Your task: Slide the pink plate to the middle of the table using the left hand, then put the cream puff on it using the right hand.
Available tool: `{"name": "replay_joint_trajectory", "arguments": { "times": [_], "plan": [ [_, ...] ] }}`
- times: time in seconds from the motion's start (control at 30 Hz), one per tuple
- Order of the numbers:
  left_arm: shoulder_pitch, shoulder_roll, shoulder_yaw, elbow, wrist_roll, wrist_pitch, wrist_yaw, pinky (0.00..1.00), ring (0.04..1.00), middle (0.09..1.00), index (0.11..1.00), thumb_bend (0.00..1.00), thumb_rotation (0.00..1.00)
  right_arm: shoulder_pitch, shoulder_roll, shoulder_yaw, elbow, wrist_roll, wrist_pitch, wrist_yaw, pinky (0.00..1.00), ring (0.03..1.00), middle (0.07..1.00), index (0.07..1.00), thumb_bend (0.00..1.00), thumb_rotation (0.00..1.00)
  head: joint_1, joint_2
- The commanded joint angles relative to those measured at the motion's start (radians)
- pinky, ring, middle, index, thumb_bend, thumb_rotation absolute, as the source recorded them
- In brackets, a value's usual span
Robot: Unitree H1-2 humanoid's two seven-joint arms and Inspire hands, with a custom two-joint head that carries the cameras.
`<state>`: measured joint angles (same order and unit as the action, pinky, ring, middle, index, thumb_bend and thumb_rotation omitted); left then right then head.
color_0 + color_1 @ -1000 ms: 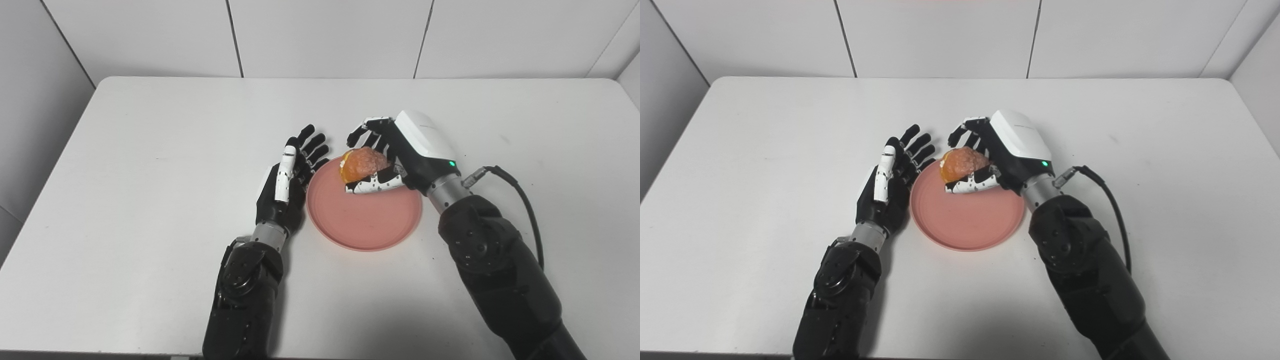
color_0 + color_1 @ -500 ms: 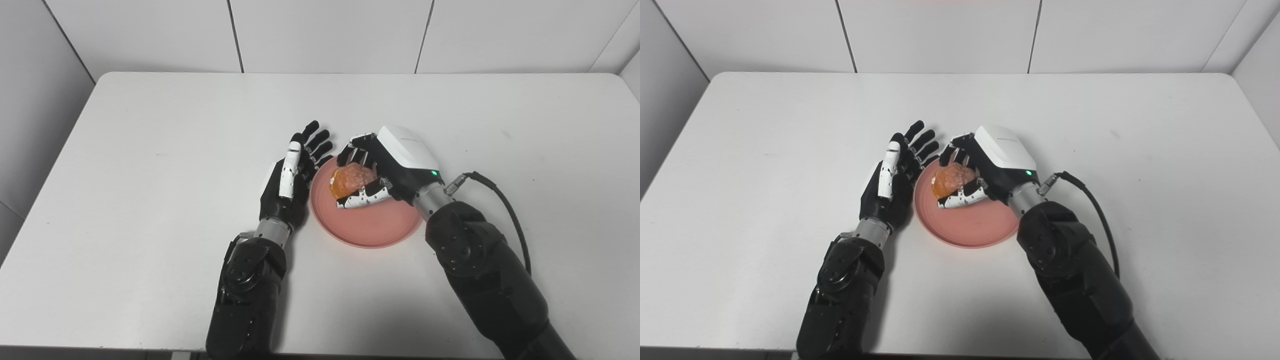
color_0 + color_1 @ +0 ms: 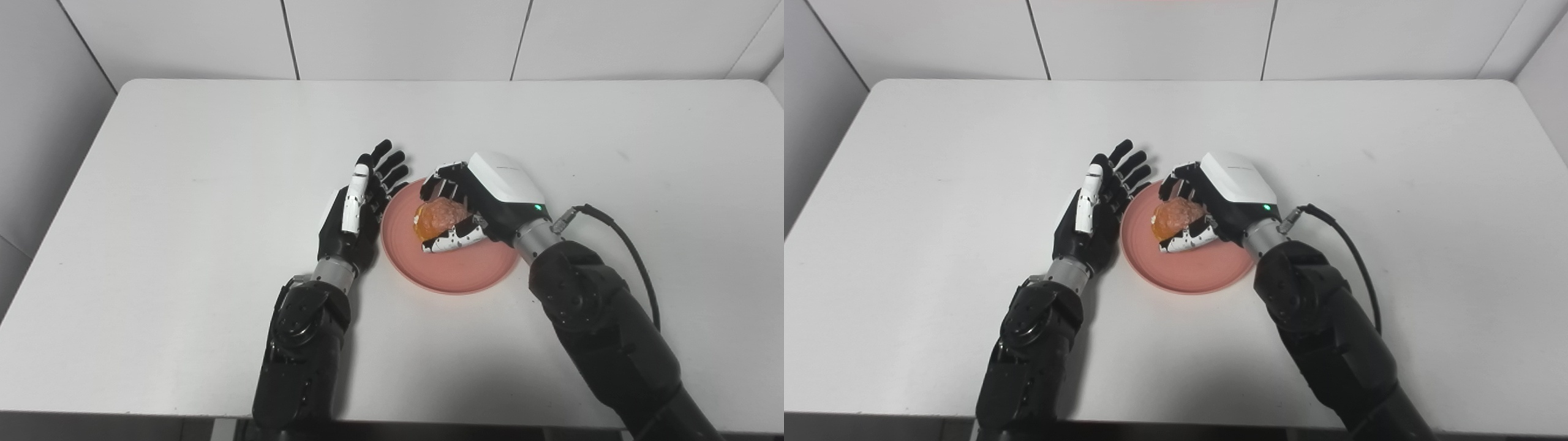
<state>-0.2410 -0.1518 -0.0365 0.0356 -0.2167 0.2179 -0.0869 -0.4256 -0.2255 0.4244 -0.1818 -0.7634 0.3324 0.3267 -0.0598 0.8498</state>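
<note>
A white table [image 3: 184,202] is seen from above, with both arms entering from the bottom edge. A pink plate [image 3: 459,272] lies near the middle of the table, slightly toward the near edge. The cream puff [image 3: 438,215], golden-orange with a pale filling visible at its left side, is held in the upper-left part of the plate area, at about 10 o'clock from the plate's centre. Whether the puff touches the plate surface or is kept just above it cannot be told.

The right hand [image 3: 474,202] is closed around the cream puff: the fingers [image 3: 442,177] are curled over its far side, at 12 o'clock of the puff, and the white-and-black thumb [image 3: 454,240] is pressed beneath its near side, at about 5 o'clock. The white back of the hand lies at 2 o'clock of the puff, above the plate's upper right rim. A black cable [image 3: 625,254] is seen running from the right wrist along the forearm.

The left hand [image 3: 1093,214] is held just beside the plate's left rim, at 9 o'clock of the plate, with its palm turned toward the plate. Its fingers [image 3: 1127,165] are spread and extended toward 1 o'clock, and nothing is held in it. The fingertips lie near the plate's upper-left rim; contact with the rim cannot be determined.
</note>
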Motion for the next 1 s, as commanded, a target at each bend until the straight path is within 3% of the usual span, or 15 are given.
{"name": "replay_joint_trajectory", "arguments": {
  "times": [0.0,0.5,0.7,0.87,0.97],
  "plan": [
    [0.013,0.002,0.001,-0.009,-0.001,0.027,0.005,0.88,0.908,0.903,0.898,0.42,1.0,-0.015,-0.005,-0.009,-0.033,-0.013,-0.012,-0.001,0.33,0.418,0.438,0.542,0.52,0.0,-0.007,0.006],
    [0.012,0.004,0.011,-0.023,-0.004,0.049,0.008,0.88,0.901,0.897,0.894,0.42,1.0,0.006,-0.001,-0.002,0.0,-0.054,-0.048,-0.031,0.33,0.419,0.426,0.535,0.52,0.0,-0.023,0.012],
    [0.012,0.005,0.015,-0.024,-0.007,0.054,0.004,0.88,0.899,0.899,0.898,0.43,1.0,0.009,0.0,0.01,0.015,-0.071,-0.053,-0.047,0.28,0.359,0.406,0.532,0.52,0.0,-0.029,0.012],
    [0.012,0.005,0.017,-0.026,-0.007,0.056,0.004,0.88,0.898,0.898,0.896,0.43,1.0,0.011,-0.001,0.014,0.019,-0.073,-0.048,-0.048,0.26,0.34,0.477,0.489,0.53,0.0,-0.035,0.013],
    [0.012,0.007,0.017,-0.024,-0.008,0.054,0.002,0.88,0.901,0.898,0.897,0.43,1.0,0.012,-0.002,0.017,0.017,-0.079,-0.04,-0.04,0.27,0.352,0.421,0.536,0.52,0.0,-0.035,0.013]
  ]
}}
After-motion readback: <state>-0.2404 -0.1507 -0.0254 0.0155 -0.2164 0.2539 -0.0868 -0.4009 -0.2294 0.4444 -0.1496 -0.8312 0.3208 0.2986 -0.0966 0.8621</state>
